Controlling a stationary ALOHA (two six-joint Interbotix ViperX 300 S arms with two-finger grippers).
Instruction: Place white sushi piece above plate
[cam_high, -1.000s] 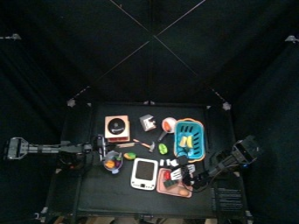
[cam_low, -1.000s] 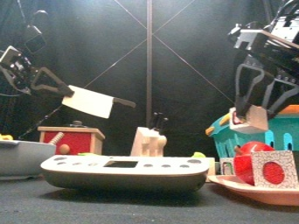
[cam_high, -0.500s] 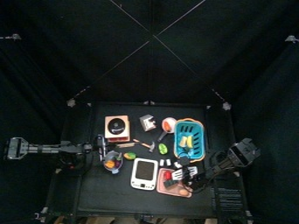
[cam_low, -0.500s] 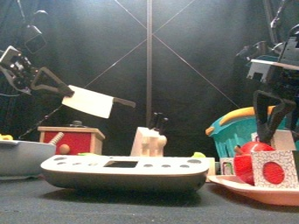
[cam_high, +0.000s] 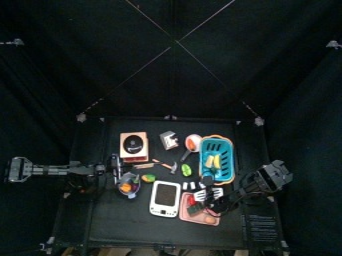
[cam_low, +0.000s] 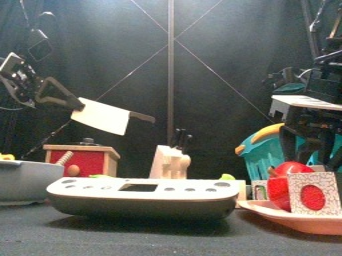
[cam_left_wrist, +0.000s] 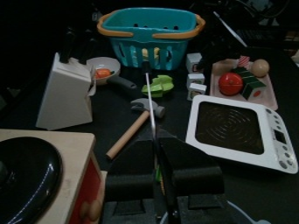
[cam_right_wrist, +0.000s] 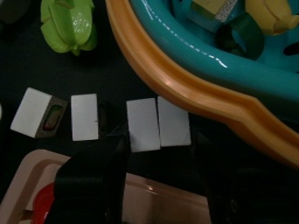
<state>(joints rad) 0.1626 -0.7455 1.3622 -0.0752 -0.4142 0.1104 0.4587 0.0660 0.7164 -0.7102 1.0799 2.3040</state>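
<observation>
The white sushi piece (cam_right_wrist: 158, 124) sits between the jaws of my right gripper (cam_right_wrist: 156, 136), which stand close on either side of it. The gripper (cam_high: 210, 196) hangs low, just off the blue basket's orange rim (cam_right_wrist: 222, 96) and beyond the pink plate's edge (cam_right_wrist: 21, 171). In the front view the gripper is in front of the basket (cam_low: 267, 150). The plate (cam_low: 301, 222) holds a red fruit and a patterned block. My left gripper (cam_left_wrist: 155, 153) holds a cleaver up at the table's left (cam_high: 107, 172).
Two more small white pieces (cam_right_wrist: 84, 116), one with a dark filling (cam_right_wrist: 38, 112), lie beside the held one. A green item (cam_right_wrist: 73, 22) lies further off. A white cooktop (cam_high: 164, 198), a wooden box (cam_high: 134, 145) and a knife block (cam_high: 170, 138) fill the middle.
My right gripper has come down with the white piece, from above the basket's rim to low beside the basket and plate. The left arm has not moved.
</observation>
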